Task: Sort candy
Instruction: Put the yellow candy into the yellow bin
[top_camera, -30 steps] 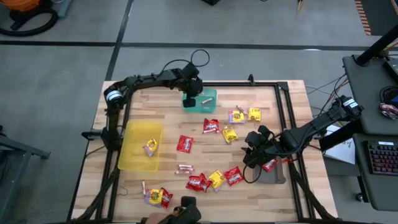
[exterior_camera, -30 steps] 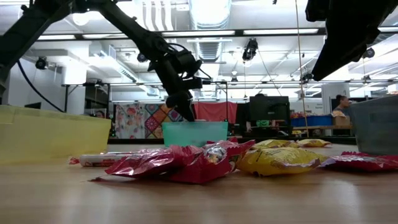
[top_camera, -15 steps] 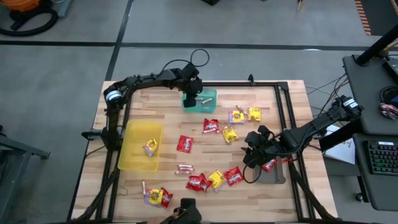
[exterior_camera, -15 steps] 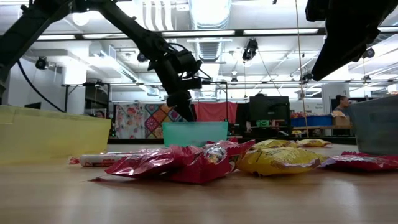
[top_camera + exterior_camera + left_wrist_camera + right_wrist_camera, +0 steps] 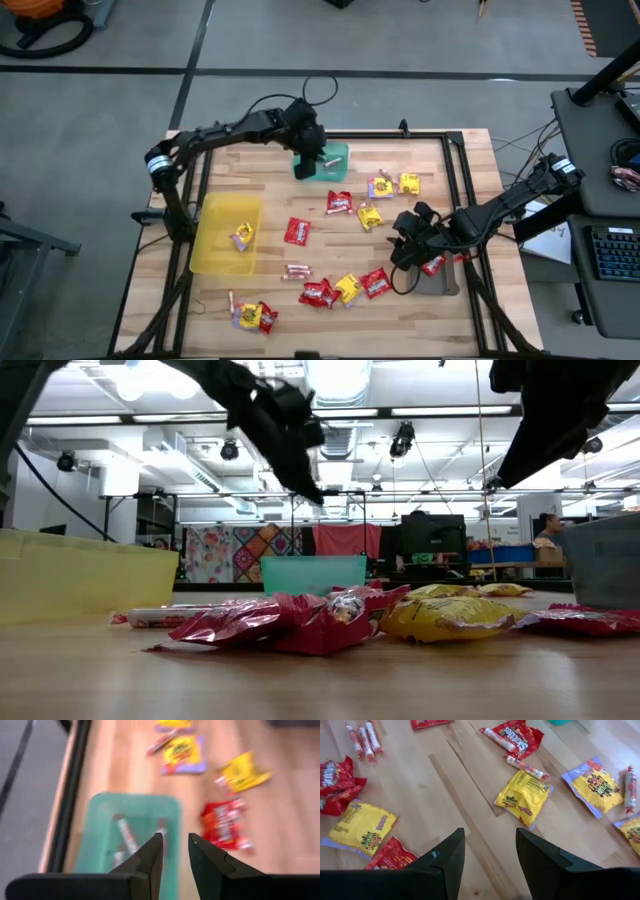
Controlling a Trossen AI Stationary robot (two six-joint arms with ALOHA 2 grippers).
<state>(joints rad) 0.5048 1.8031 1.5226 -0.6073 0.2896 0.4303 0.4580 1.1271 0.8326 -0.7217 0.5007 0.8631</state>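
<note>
The left gripper (image 5: pixel 305 163) hangs above the translucent green plastic tray (image 5: pixel 335 160) at the far edge of the wooden bench (image 5: pixel 270 190). Its fingers (image 5: pixel 150 857) stand slightly apart, a narrow gap between them, with nothing held. Thin pinkish twisted rolls (image 5: pixel 126 833) lie inside the green tray.

The right gripper (image 5: pixel 404 252) is near the right edge, beside the grey tray (image 5: pixel 440 280); its fingers (image 5: pixel 445 857) are partly open and empty.

The remaining wrapped candy (image 5: pixel 345 288) is scattered over the bench middle and near edge: shiny red packets (image 5: pixel 297 232), yellow packets with purple marks (image 5: pixel 369 216) and loose rolls (image 5: pixel 296 270). One yellow packet (image 5: pixel 241 236) lies in the translucent yellow tray (image 5: pixel 215 250) toward the left edge.
</note>
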